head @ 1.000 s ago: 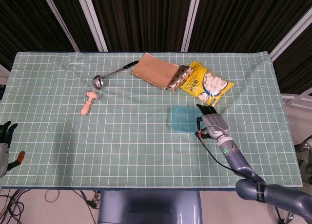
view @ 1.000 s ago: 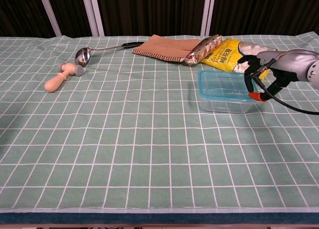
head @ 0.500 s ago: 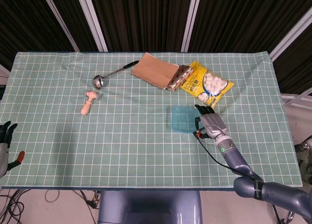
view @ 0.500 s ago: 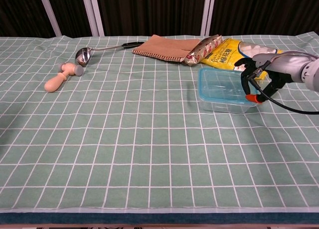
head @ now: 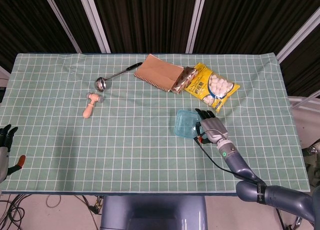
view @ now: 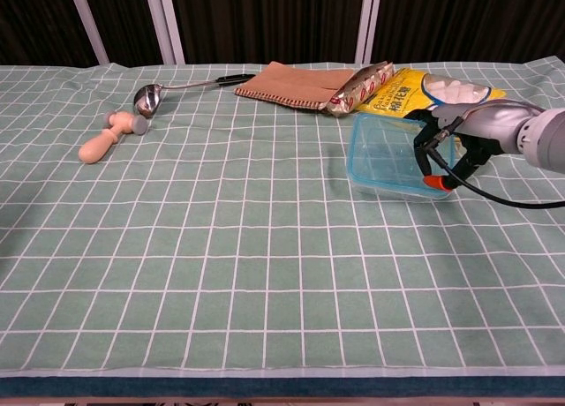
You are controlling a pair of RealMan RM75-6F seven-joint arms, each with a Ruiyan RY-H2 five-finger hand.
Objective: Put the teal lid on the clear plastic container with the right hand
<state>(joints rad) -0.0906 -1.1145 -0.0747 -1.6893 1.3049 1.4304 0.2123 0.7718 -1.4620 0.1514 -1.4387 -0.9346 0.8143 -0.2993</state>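
Teal-rimmed clear container point(view: 387, 155), one only, sits tilted on the bench point(head: 130, 135) just in front of one yellow snack bag point(head: 210, 86); the right hand point(head: 210, 128) grips its right edge. One ladle point(head: 112, 76), one notebook point(head: 159, 72) and one wooden mallet point(head: 90, 104) lie left of the bag. Left hand point(head: 6, 136): open and empty.

The right robot hand point(head: 210, 127) is showing a silver-grey metallic shell with black fingers point(head: 205, 113) and dark gaps between its segments. An orange-red tip point(view: 433, 184) is glowing at its thumb side, and a thin black cable point(view: 503, 202) is looping from there back toward the smooth blue-grey forearm point(head: 239, 166), where a small green light point(head: 225, 153) is shining. The left robot hand point(head: 5, 140) is appearing dark, with a similar orange tip point(head: 22, 159) just beside it.
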